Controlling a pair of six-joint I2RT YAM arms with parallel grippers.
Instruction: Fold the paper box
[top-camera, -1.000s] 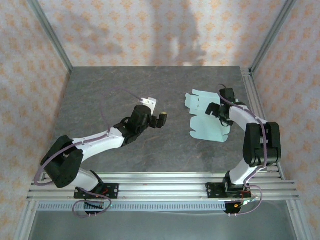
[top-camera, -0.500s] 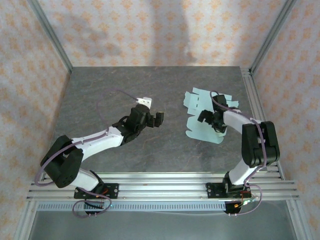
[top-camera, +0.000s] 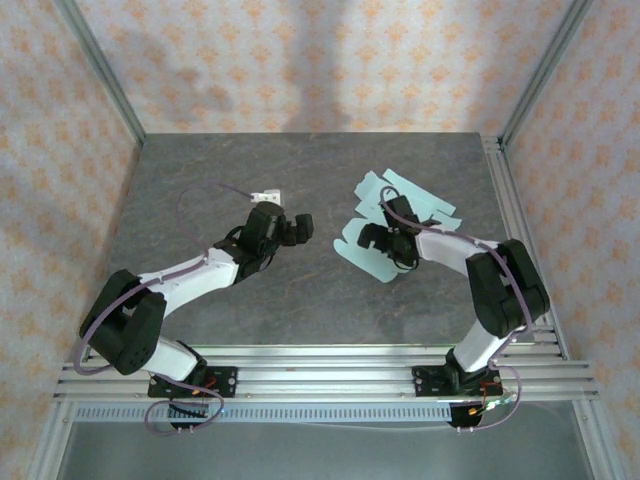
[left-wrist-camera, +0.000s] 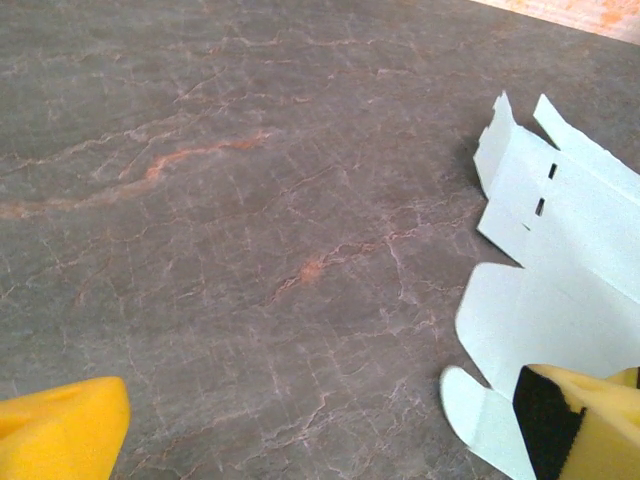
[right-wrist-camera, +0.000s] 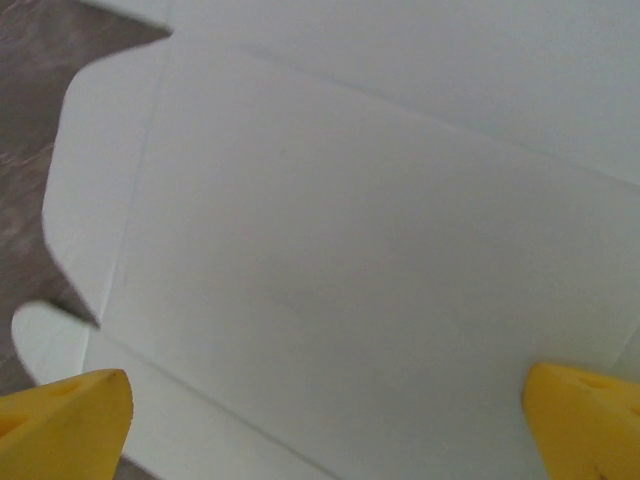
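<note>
Left gripper (top-camera: 297, 228): jaws spread as wide as they go, with nothing between them. It hangs over bare table (top-camera: 200, 180).

Right gripper (top-camera: 385, 237): jaws also wide apart and holding nothing. It sits very low over the card, and I cannot tell whether the fingertips touch it.

Box (top-camera: 358, 250): a flat, unfolded die-cut sheet lying on the table. It is directly beneath the right gripper and runs out past both of its fingers. From the left gripper it lies ahead and to the right, with one rounded flap reaching to that gripper's right finger.

Risk, sliding: the card looks thin and loose on a smooth top. I'd judge that a sideways push from the right gripper would skate the whole sheet instead of bending it.

Risk, bad fold: pressing away from a crease (right-wrist-camera: 135, 190) could buckle a panel. A flap edge could also catch on a finger and tear.

Risk, arms: both grippers are near the same sheet, so reaching in together could make them bump.

Left wrist view: shows the two slots (left-wrist-camera: 545, 190) and the pointed far flaps.

Right wrist view: shows the scored lines close up, but only part of the sheet's outline.

Top view: shows both arms and the whole sheet, but too small for slots or creases.
</note>
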